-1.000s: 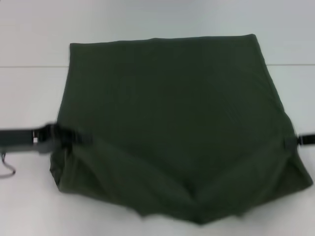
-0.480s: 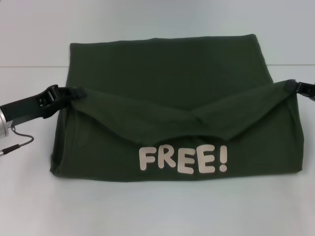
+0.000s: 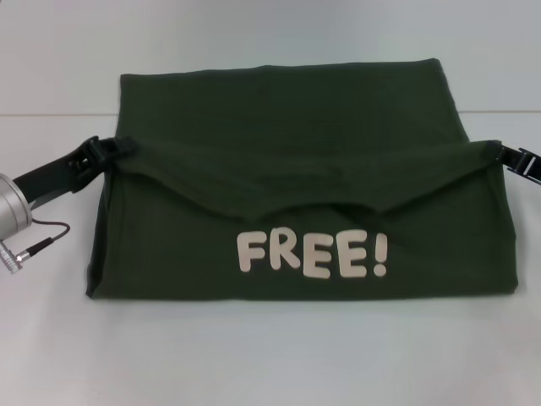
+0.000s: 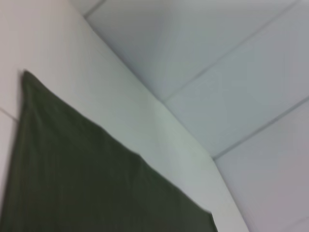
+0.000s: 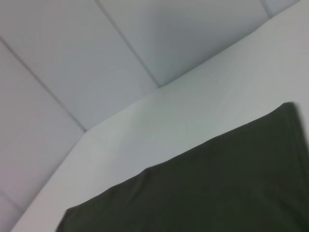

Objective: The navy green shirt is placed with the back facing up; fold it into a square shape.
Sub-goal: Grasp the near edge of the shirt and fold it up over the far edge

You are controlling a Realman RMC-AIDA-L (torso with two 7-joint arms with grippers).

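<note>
Mid-fold: near edge of shirt being carried toward the far edge.
Left end effector (image 3: 117, 150) and right end effector (image 3: 499, 152) each pinch a corner of the navy green shirt (image 3: 287, 127) on the white surface (image 3: 270, 355); advance both evenly, keep the sagging middle taut, align edges before release.

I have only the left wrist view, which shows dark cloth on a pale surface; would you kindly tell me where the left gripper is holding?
Observer: The left gripper is shut on the left corner of a folded-over flap of the navy green shirt, at the shirt's left edge.
Operator: Thank you. And the right gripper?
Observer: The right gripper pinches the flap's opposite corner, at the shirt's right edge.
Operator: Is any print showing?
Observer: Yes. The cream FREE! lettering shows on the near part, just below the flap's sagging middle.
</note>
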